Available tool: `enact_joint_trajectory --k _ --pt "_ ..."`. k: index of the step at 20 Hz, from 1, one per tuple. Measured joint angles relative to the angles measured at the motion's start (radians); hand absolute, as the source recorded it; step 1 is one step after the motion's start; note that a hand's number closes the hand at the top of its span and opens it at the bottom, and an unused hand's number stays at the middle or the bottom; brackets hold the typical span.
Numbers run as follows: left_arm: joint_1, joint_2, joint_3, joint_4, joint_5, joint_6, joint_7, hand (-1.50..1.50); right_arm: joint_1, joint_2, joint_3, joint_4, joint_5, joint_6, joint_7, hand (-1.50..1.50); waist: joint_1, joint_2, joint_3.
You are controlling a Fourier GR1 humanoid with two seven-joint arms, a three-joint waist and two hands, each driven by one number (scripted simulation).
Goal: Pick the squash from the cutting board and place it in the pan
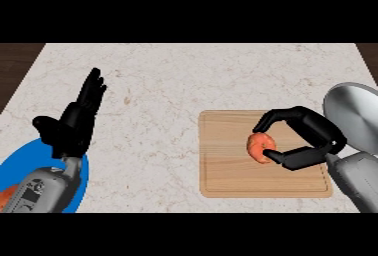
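1. Fingers (284, 116) of the right hand (314, 137) are bent around the squash (259, 145), with the thumb under it at the near side and the fingers over the far side. It looks like a pinch from two sides.
2. Squash sits on the cutting board (229, 170), near the board's middle. I cannot tell if it is lifted off the wood yet.
3. It is small, orange and lumpy. I think it is light, hard and a bit smooth, so it could roll or slip out of a pinch.
4. Best place to hold it, I think, is across its fat middle, with fingers on one side and thumb on the other.
5. Pan (354, 117) is just to the right of the board, partly cut off by the edge of the view. The carry looks short.
6. Left hand (74, 125) rests open at the left, fingers straight and pointing up, above a blue plate (22, 160). Something orange (6, 196) peeks out by that plate.
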Motion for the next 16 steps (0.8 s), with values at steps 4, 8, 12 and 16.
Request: enact_joint_trajectory --k 4,8,12,16 --pt "0.014 0.017 0.035 0.023 0.015 -0.017 -0.021 0.0 0.016 -0.064 -0.061 0.108 0.114 0.021 -0.282 -1.5 -0.021 -0.008 0.0" --pt "0.008 0.025 0.056 0.04 0.025 -0.037 -0.028 0.0 -0.038 -0.169 -0.112 0.233 0.197 0.028 -0.432 -1.5 -0.021 -0.011 -0.001" --pt "0.003 0.024 0.066 0.072 0.031 -0.061 -0.049 0.0 -0.123 -0.269 -0.087 0.291 0.309 0.019 -0.473 -1.5 -0.017 -0.013 -0.003" --pt "0.007 0.024 0.084 0.089 0.035 -0.077 -0.067 0.0 -0.229 -0.333 -0.043 0.304 0.402 0.029 -0.459 -1.5 -0.019 -0.018 -0.005"
